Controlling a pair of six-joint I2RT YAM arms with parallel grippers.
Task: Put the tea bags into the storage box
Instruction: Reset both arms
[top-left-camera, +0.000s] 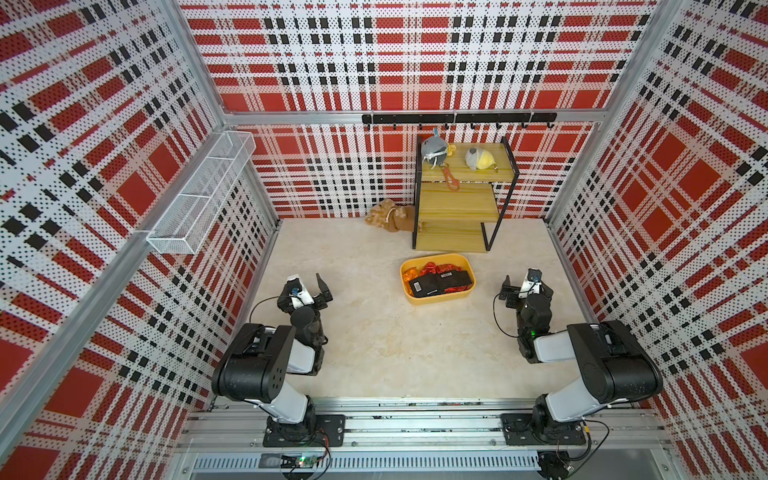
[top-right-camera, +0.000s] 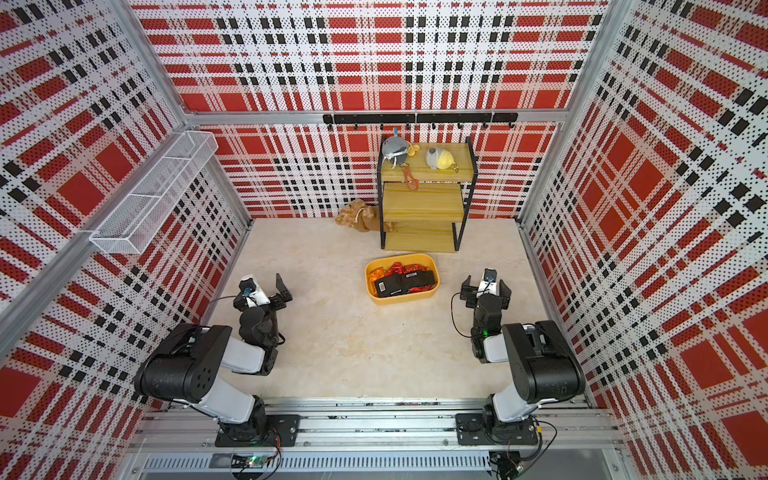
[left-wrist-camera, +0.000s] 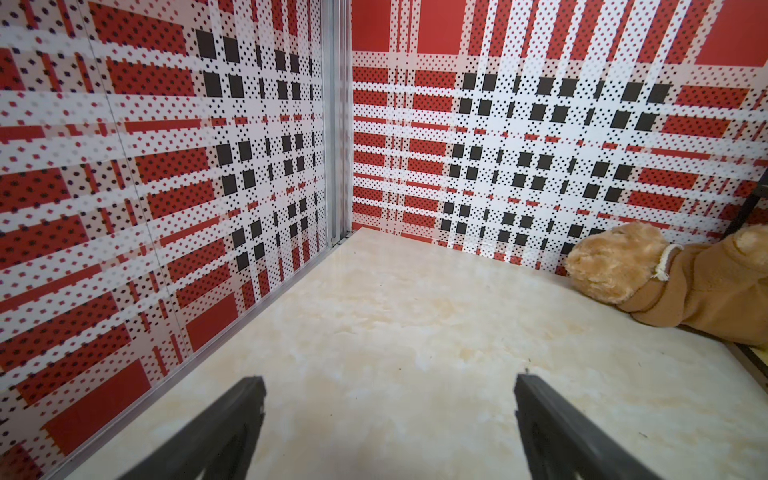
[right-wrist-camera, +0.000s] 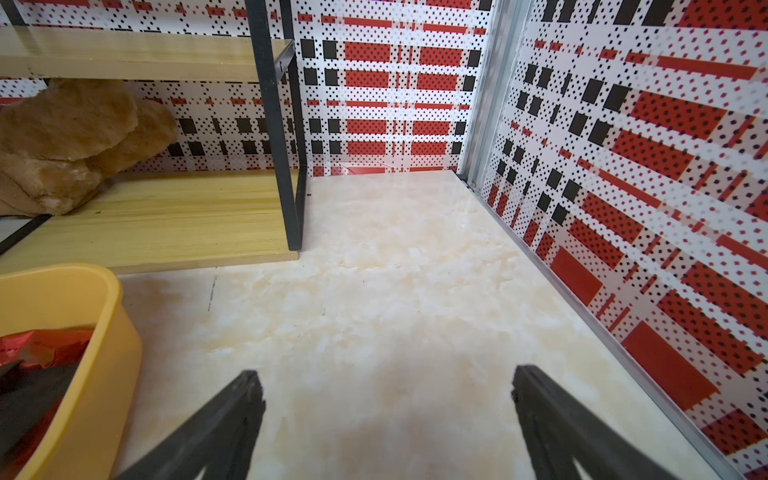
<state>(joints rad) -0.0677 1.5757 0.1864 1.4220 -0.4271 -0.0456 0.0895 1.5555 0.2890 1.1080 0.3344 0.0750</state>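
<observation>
Plaid walls (top-left-camera: 374, 62); tea bags (top-left-camera: 440, 280) in storage box (top-left-camera: 440, 300), barcodes (top-left-camera: 417, 286) illegible.

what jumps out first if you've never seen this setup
The red, white and black plaid walls hit first, wrapping the cell. Then the yellow storage box near the centre, heaped with red and black tea bags, in front of a wooden shelf rack with a grey plush toy and a yellow plush toy on top. The left arm and right arm flank the box, jaws wide open and empty.
</observation>
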